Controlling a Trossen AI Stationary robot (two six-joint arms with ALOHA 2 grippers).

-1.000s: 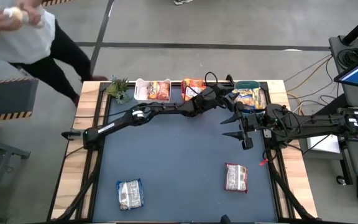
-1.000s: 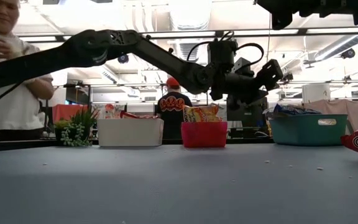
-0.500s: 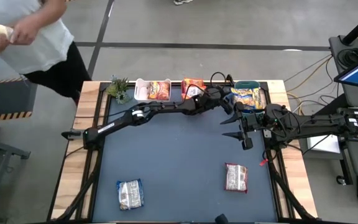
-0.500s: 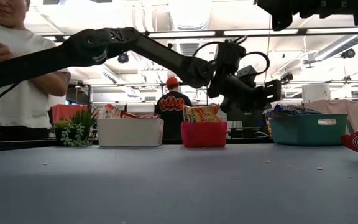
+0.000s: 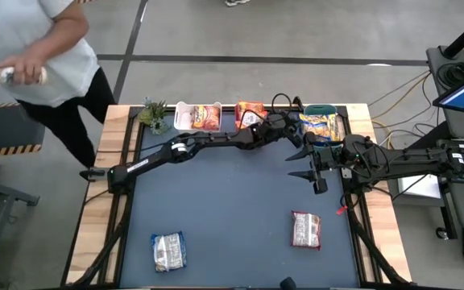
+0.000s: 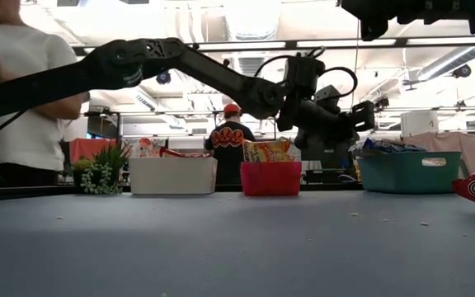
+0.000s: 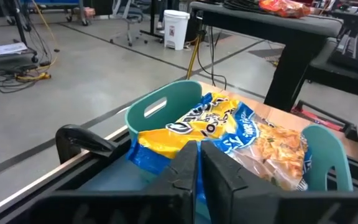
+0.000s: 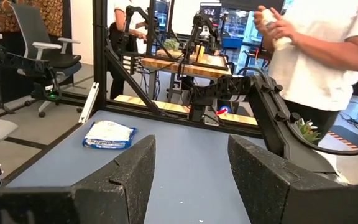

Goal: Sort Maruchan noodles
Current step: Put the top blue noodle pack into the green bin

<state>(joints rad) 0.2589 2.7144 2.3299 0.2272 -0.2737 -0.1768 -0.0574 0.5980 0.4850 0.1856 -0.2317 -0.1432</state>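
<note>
My left gripper [image 7: 197,163] hangs shut and empty just short of the teal bin [image 7: 160,106], at the table's far right [image 5: 299,138]. A blue-yellow noodle packet [image 7: 229,124] lies in that bin on top of others. An orange packet [image 5: 207,118] lies in the white bin [image 5: 180,118], and another [image 5: 250,110] stands in the pink bin [image 6: 270,177]. A silvery-white and red packet [image 5: 305,229] and a white-blue packet [image 5: 168,250] lie flat on the blue mat. My right gripper [image 5: 293,165] waits open near the right edge, clear of everything.
A small green plant [image 5: 153,114] stands at the far left corner, beside the white bin. A person in a white shirt [image 5: 31,48] stands past the table's far left corner, holding something in both hands. Bare mat [image 5: 232,201] lies between the two loose packets and the bins.
My left gripper has shut its fingers in place by the teal bin, rolling and tipping a little as it did. The person behind the table has moved closer to it.
</note>
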